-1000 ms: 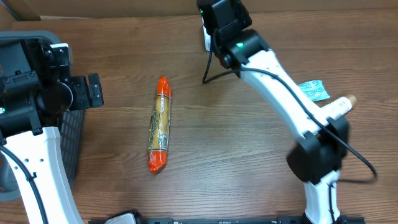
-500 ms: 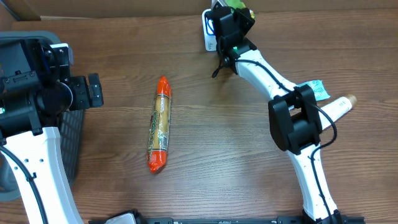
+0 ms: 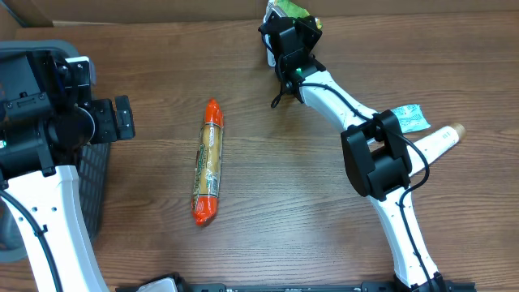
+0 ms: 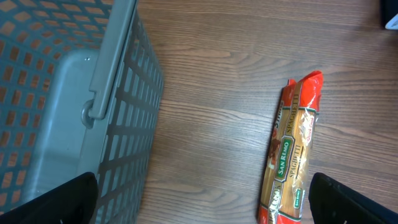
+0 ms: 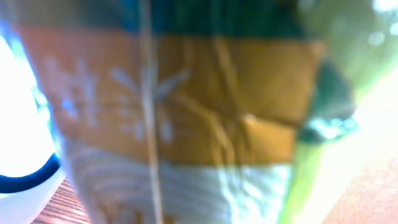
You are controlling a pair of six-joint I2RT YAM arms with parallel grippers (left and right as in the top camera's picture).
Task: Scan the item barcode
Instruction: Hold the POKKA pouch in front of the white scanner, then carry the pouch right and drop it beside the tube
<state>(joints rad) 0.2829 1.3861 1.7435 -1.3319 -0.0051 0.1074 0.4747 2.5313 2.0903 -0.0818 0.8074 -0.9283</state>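
Right tool (image 3: 289,24): top centre of overhead view, at the end of the outstretched right arm. Jaws drawn nearly together, pinching a crinkled packet (image 3: 293,8) reaching the upper frame edge. Own fingers not visible in right wrist view; packet too close there, blurred, filling the frame. Bands legible anyway: teal at top, orange across the middle with pale marks, white below, yellow-green down the right side. Barcode not discernible. Lower left corner of that view: white housing with a blue ring (image 5: 15,202), just beside the packet; touching or not, cannot tell.

Left tool (image 3: 113,120): left side of overhead view, jaws spread wide. Holds nothing. Fingertips (image 4: 56,202) dark, in the two bottom corners of left wrist view, over bare counter (image 3: 284,211). Grey mesh basket (image 4: 118,93) directly beside it, filling the left part of left wrist view, with a handle hinge visible on the rim.

Further out, centre-left of overhead view: long spaghetti pack (image 3: 208,173), orange-red ends. Lies flat, running top to bottom with a slight lean, well apart from both tools. Print "SAN REMO SPAGHETTI" readable in left wrist view.

Right edge of overhead view: small teal-and-white sachet (image 3: 411,118) and white tube with tan cap (image 3: 442,138), near each other, partly behind the right arm.
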